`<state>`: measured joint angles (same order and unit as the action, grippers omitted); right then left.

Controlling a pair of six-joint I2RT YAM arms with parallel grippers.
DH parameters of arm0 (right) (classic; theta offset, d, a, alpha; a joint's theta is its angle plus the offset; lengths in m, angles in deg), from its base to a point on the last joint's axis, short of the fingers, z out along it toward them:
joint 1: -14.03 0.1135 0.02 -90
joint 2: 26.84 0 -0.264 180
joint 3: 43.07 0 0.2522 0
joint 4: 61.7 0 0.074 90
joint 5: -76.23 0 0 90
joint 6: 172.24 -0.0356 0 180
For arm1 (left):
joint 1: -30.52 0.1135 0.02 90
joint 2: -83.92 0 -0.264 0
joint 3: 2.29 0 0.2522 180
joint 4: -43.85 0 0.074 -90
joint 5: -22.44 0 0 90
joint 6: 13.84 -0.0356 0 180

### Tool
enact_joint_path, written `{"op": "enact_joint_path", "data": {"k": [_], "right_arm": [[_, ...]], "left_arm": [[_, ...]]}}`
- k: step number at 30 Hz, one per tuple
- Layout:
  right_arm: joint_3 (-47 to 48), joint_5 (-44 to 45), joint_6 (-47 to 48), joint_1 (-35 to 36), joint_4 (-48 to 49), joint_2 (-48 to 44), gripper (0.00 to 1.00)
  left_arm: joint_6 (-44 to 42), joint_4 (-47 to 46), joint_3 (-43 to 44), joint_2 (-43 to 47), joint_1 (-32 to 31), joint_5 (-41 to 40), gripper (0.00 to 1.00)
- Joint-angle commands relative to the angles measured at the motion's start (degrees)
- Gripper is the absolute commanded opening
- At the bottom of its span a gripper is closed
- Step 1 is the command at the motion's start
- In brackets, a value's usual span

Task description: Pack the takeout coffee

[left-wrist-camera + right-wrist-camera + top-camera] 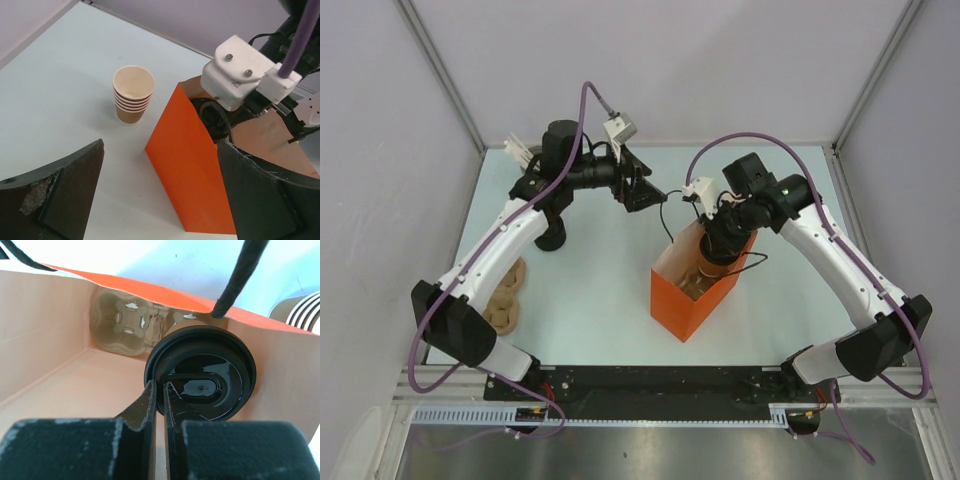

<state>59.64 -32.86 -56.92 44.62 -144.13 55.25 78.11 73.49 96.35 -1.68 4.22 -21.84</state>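
Observation:
The takeout coffee [202,372] shows mostly as its round black lid; the tan cup below it is hidden in the right wrist view. It hangs inside the open orange paper bag [682,300], where a bit of tan shows from above [710,265]. My right gripper [159,387] reaches down into the bag and is shut on the near rim of the lid; from above it is at the bag's mouth [722,240]. My left gripper [160,145] is open and empty, held above the table beside the bag [195,175], and appears in the top view [642,190].
A pulp cup carrier [127,322] lies at the bag's bottom. A stack of lidless tan cups [132,95] stands just beyond the bag. More pulp carriers [506,295] lie at the table's left edge. The right arm's white camera block [240,70] hangs over the bag's mouth.

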Motion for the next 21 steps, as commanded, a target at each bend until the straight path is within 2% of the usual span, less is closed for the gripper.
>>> {"op": "enact_joint_path", "data": {"k": [1,6,8,13,21], "right_arm": [[0.0,-1.12,0.17,-0.44,1.25,-1.58,0.0],[0.0,-1.3,0.08,-0.71,1.34,-1.66,0.0],[0.0,-1.47,0.08,-0.62,1.34,-1.49,0.0],[-0.26,-1.3,0.08,-0.71,1.34,-1.66,0.0],[-0.97,-1.3,-0.01,-0.97,1.34,-2.37,0.0]], "left_arm": [[2.7,-4.44,0.83,3.94,-0.24,0.53,1.0],[3.14,-7.62,-3.14,8.08,-0.24,-8.6,1.0],[3.4,-7.62,-3.14,8.7,-0.24,-9.85,0.99],[7.18,-12.26,-4.19,7.82,-0.41,0.5,0.99],[4.11,-9.29,-3.41,3.43,-2.0,1.22,0.99]]}}
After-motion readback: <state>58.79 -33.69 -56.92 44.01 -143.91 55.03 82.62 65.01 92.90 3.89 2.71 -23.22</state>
